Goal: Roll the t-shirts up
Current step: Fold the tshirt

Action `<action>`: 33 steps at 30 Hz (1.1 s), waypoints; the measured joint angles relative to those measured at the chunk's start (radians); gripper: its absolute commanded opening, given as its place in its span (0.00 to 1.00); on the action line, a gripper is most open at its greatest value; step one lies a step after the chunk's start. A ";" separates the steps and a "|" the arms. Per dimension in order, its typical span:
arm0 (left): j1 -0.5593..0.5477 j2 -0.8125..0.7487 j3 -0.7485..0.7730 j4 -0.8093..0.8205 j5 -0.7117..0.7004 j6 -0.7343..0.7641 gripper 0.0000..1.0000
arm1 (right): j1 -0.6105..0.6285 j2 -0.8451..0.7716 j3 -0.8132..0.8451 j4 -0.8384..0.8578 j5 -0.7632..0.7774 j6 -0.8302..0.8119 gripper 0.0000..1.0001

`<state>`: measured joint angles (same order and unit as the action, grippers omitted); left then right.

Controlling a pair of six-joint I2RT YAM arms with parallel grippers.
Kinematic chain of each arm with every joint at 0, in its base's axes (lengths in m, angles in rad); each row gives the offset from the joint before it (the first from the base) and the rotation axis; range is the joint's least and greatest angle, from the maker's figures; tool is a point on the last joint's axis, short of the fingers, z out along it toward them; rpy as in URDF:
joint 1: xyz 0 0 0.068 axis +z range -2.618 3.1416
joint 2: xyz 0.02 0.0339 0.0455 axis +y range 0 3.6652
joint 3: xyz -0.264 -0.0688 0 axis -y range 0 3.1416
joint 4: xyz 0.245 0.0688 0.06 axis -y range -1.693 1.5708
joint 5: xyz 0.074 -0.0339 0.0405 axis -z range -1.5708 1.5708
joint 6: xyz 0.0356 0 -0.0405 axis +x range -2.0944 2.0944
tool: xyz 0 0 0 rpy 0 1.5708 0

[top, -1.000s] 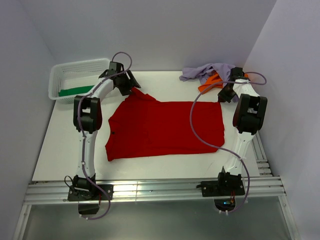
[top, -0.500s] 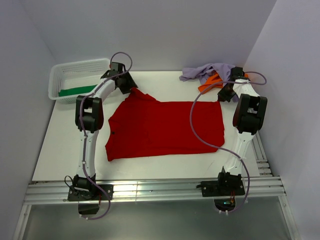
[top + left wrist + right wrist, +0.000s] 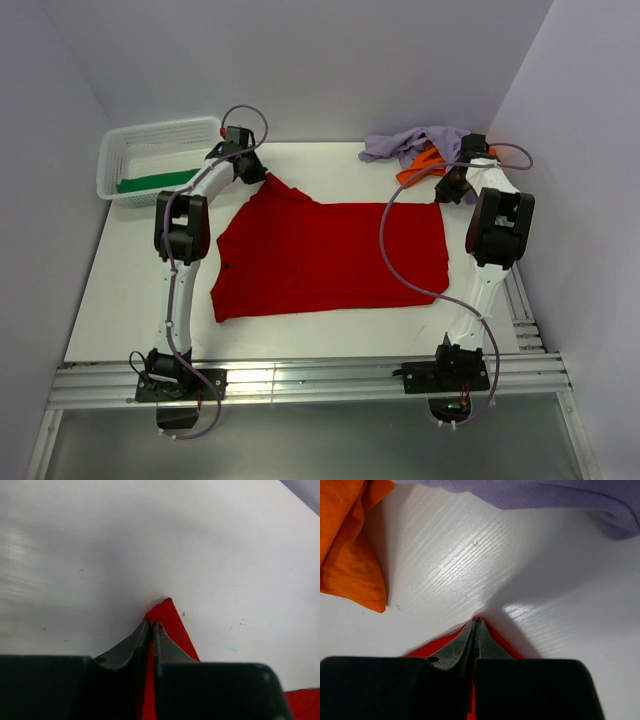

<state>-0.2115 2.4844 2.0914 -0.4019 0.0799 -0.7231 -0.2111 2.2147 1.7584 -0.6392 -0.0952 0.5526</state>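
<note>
A bright red t-shirt (image 3: 330, 258) lies spread flat across the middle of the white table (image 3: 130, 290). My left gripper (image 3: 262, 178) pinches its far left corner (image 3: 167, 614), jaws shut on the red cloth. Over at the far right corner (image 3: 507, 641), my right gripper (image 3: 447, 195) is shut on the same shirt. A lavender t-shirt (image 3: 410, 142) and an orange t-shirt (image 3: 422, 165) lie bunched at the back right, just beyond the right gripper. A green t-shirt (image 3: 150, 182) lies in the basket.
A white mesh basket (image 3: 125, 150) stands at the back left corner of the table, close to the left arm. Pale walls close in the table on the left, back and right. An aluminium rail (image 3: 320, 380) runs along the near edge.
My left gripper has closed onto the shirt's far left corner. The right arm has not moved.
</note>
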 measured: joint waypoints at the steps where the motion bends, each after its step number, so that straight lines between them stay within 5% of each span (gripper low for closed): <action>1: -0.001 0.000 0.000 0.002 -0.002 0.000 0.10 | 0.000 0.000 0.000 0.000 0.000 0.000 0.00; 3: -0.004 0.000 0.000 0.003 -0.008 0.004 0.00 | 0.000 0.000 0.000 0.000 -0.001 0.000 0.00; 17: -0.014 -0.025 0.000 -0.014 -0.048 0.009 0.00 | 0.000 -0.013 0.000 0.018 -0.025 -0.003 0.00; 33: -0.017 -0.249 -0.079 -0.048 -0.059 -0.001 0.00 | 0.000 -0.055 -0.054 0.063 -0.054 -0.003 0.00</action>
<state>-0.2287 2.2353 2.0129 -0.4496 0.0212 -0.7238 -0.2111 2.1597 1.7046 -0.5758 -0.1493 0.5495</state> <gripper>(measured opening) 0.012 0.007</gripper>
